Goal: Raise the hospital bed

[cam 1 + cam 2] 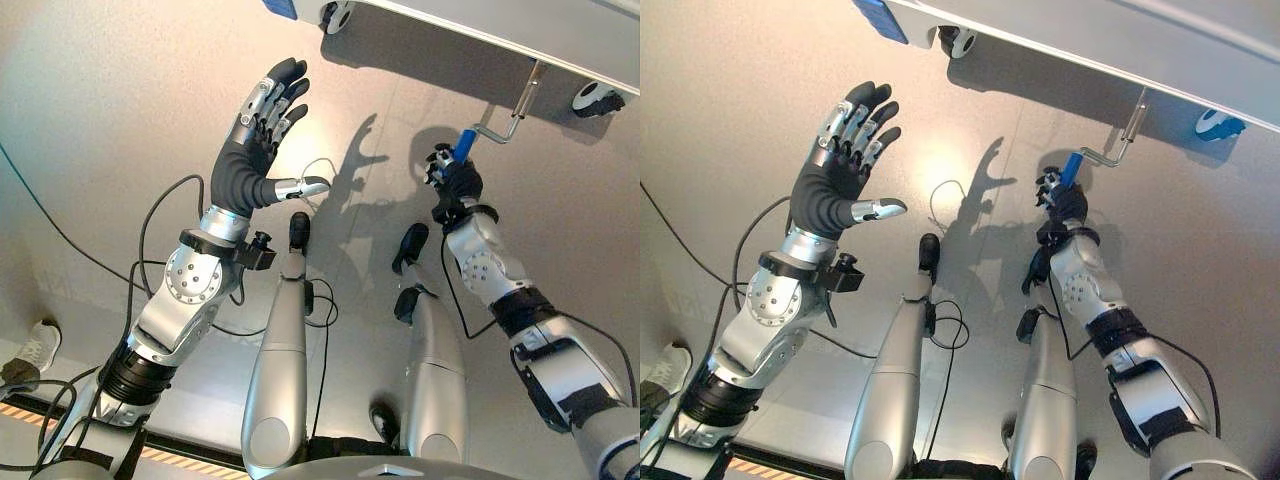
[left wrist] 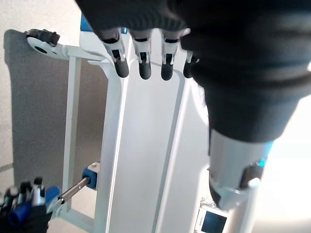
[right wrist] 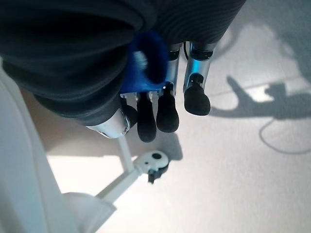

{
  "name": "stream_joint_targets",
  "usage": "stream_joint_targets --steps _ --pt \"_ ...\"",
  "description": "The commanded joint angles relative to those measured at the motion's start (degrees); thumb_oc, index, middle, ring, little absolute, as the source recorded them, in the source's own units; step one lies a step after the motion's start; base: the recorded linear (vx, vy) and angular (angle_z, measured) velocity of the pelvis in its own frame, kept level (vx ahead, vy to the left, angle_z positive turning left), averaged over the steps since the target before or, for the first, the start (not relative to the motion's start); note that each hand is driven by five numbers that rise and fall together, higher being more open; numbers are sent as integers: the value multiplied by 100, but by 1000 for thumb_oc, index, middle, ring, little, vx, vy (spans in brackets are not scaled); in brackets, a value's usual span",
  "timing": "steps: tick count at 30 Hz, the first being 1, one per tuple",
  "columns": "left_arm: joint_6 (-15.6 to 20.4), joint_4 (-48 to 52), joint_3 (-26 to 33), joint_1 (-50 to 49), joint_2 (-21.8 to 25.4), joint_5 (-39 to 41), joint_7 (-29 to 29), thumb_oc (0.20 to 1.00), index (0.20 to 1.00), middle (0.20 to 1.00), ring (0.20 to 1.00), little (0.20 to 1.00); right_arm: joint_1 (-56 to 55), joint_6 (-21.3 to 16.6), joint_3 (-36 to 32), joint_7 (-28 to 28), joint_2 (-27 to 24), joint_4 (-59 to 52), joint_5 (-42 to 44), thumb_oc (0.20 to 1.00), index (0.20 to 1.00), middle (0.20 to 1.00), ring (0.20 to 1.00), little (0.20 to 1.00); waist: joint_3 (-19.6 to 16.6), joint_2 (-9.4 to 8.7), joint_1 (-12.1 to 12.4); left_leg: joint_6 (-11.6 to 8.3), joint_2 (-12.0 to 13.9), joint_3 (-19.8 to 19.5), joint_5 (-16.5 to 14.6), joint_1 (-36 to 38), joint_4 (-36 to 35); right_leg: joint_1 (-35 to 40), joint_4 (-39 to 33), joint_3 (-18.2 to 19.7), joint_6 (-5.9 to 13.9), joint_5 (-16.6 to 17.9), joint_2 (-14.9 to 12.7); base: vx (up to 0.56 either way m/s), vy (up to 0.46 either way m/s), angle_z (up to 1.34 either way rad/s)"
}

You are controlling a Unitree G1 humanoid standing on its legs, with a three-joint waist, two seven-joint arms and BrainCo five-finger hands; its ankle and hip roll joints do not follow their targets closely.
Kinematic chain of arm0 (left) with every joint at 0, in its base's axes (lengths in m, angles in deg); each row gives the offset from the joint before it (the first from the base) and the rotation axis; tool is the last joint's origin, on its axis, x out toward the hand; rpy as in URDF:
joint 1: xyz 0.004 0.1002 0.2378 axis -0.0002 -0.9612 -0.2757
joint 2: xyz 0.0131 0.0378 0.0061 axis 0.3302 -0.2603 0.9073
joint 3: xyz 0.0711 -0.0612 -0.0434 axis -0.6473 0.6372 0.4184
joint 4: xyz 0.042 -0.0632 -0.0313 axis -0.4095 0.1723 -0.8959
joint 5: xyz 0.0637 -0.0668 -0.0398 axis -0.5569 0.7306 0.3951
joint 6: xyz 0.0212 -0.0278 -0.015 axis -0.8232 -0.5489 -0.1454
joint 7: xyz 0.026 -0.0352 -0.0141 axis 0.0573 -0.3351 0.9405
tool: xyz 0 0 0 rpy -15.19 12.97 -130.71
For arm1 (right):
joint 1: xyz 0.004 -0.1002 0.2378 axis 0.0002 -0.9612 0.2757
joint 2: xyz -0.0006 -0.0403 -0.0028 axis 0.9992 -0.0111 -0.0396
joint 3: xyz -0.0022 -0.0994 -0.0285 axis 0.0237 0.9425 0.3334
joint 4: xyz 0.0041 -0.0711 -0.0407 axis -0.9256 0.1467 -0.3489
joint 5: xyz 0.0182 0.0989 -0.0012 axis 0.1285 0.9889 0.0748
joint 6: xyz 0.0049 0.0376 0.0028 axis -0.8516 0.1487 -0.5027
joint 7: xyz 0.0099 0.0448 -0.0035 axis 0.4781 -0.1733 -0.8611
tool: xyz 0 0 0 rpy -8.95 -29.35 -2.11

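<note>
Your right hand point(image 1: 456, 180) is gripping the crank's blue grip point(image 1: 464, 141); your left hand point(image 1: 262, 130) is hovering spread open. Pull off-axis and the grip could slip.

Blue crank grip point(image 1: 464, 142), silver crank rod point(image 1: 503, 128), white bed frame point(image 2: 146, 145), grey floor point(image 1: 120, 110).

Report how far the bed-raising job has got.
Done: the right hand has reached the crank under the hospital bed and curled its fingers round the blue crank handle. In hand: that grip. Left: the cranking itself; how high the bed stands cannot be told. The left hand hangs open, holding nothing.
</note>
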Motion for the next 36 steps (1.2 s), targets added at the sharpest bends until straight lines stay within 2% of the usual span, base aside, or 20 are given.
stream_joint_targets --steps 1,7,8,11,14,17,19,20,21,28,30,36 --pt "381 872 -205 48 47 143 -61 1000 1000 1000 1000 1000 1775 -251 493 -426 532 -640 -418 200 200 200 200 200 -134 285 258 277 -527 76 -77 17 -302 739 151 74 409 -660 -266 0 0 0" --pt "417 875 -272 47 78 214 -66 1000 1000 1000 1000 1000 2300 -129 386 -461 597 539 -178 200 200 200 200 200 -134 394 336 299 -563 68 -116 -106 -238 626 197 122 406 -683 -280 10 9 1" --pt "437 879 -311 50 78 256 -77 1000 1000 1000 1000 1000 2494 -53 290 -458 598 1164 -123 200 200 200 200 200 -134 464 380 309 -583 69 -119 -148 -235 583 227 131 404 -702 -283 0 0 0" --pt "440 875 -365 97 56 309 -107 1000 1000 1000 1000 1000 2696 27 179 -494 573 1799 -66 200 200 200 200 200 -134 548 426 309 -602 53 -114 -196 -241 536 259 117 405 -731 -299 6 3 1" --pt "482 856 -416 188 -8 375 -140 1000 1000 1000 1000 1000 2904 146 -53 -500 383 2605 -15 200 200 200 200 200 -134 699 500 314 -653 22 -41 -300 -261 427 295 111 395 -717 -312 5 5 9" --pt "521 804 -465 255 -67 416 -182 1000 1000 1000 1000 1000 2930 232 -237 -540 144 3135 -2 200 200 200 200 200 -134 828 550 322 -702 11 -95 -341 -214 348 390 157 399 -787 -335 27 18 12" --pt "526 757 -504 327 -106 403 -200 1000 1000 1000 1000 1000 2865 299 -325 -565 19 3340 -54 200 200 200 200 200 -134 907 580 330 -724 37 -107 -390 -182 284 436 209 400 -809 -354 -17 46 12" --pt "531 726 -532 400 -125 397 -212 1000 1000 1000 1000 1000 2840 333 -347 -571 -67 3415 -129 200 200 200 200 200 -134 964 601 356 -726 66 35 -525 -196 154 427 149 370 -693 -376 -49 45 8" --pt "546 717 -554 472 -145 395 -237 1000 1000 1000 1000 1000 2804 370 -355 -584 -146 3493 -197 200 200 200 200 200 -134 1013 613 362 -738 68 47 -564 -189 90 461 173 369 -694 -381 -49 49 7" --pt "542 583 -760 686 -374 439 -357 1000 1000 1000 1000 1000 2348 378 -620 -611 -490 3629 -323 200 200 200 200 200 -134 1297 545 377 -774 164 20 -816 -33 -347 816 437 326 -826 -382 6 29 0" --pt "543 581 -761 689 -375 439 -357 1000 1000 1000 1000 1000 2349 378 -621 -611 -491 3629 -323 200 200 200 200 200 -134 1294 547 377 -775 168 19 -820 -30 -354 823 442 326 -829 -383 0 0 0" --pt "497 538 -822 736 -323 379 -337 1000 1000 1000 1000 1000 1981 397 -832 -466 -914 3867 -571 200 200 200 200 200 -134 1358 419 357 -738 240 1 -1050 137 -731 1141 603 263 -959 -320 -2 -7 0"
